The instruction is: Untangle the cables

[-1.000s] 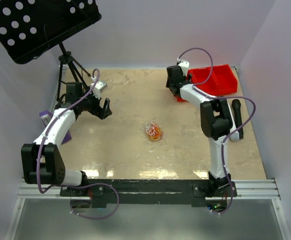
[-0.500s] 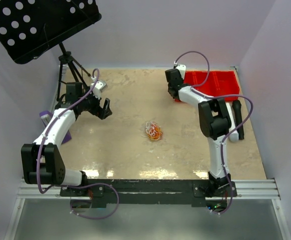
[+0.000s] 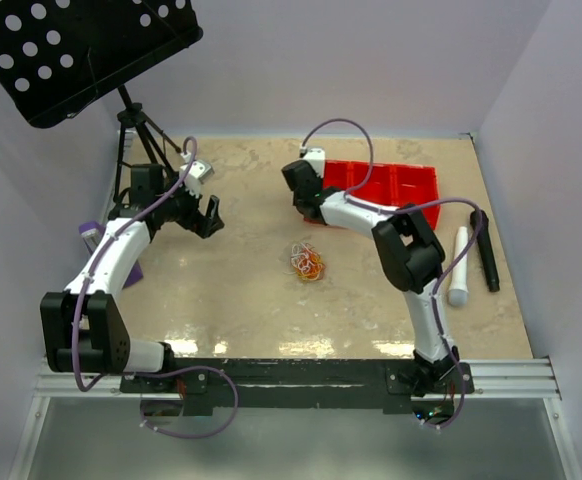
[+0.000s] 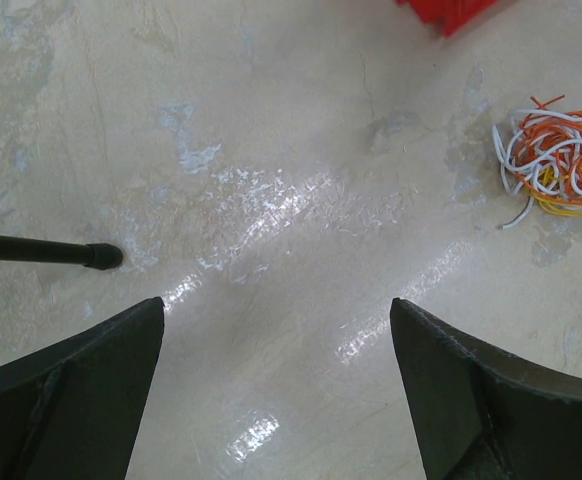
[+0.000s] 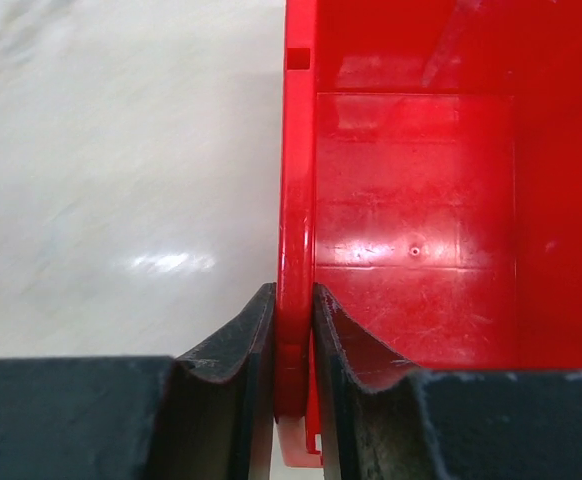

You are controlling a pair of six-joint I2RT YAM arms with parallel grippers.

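Your worktop (image 3: 241, 300) holds a few things. At the far left is a black stand (image 3: 71, 50) with round holes, off to the side where it seems out of the way.

Your left arm (image 3: 121, 255) reaches in from the left. Its jaws are wide open and hold nothing. They hang above the worktop, well apart from the tangle, so I think they are waiting for their turn.

Your right arm (image 3: 411, 250) bends across to the red bin (image 3: 396, 185) at the far side. Its jaws are pinched tight on the bin's side wall, one finger inside and one outside. That looks like a good hold for sliding the bin, maybe to give the cables a place to go.

A white tube (image 3: 460, 265) and a black stick (image 3: 486, 250) lie side by side at the right.

The cables (image 3: 308, 262) sit in a small knotted ball in the middle of the worktop, orange, white and red all mixed up. They are near the bin but not touching it. No jaws touch them, so the untangling has not begun.
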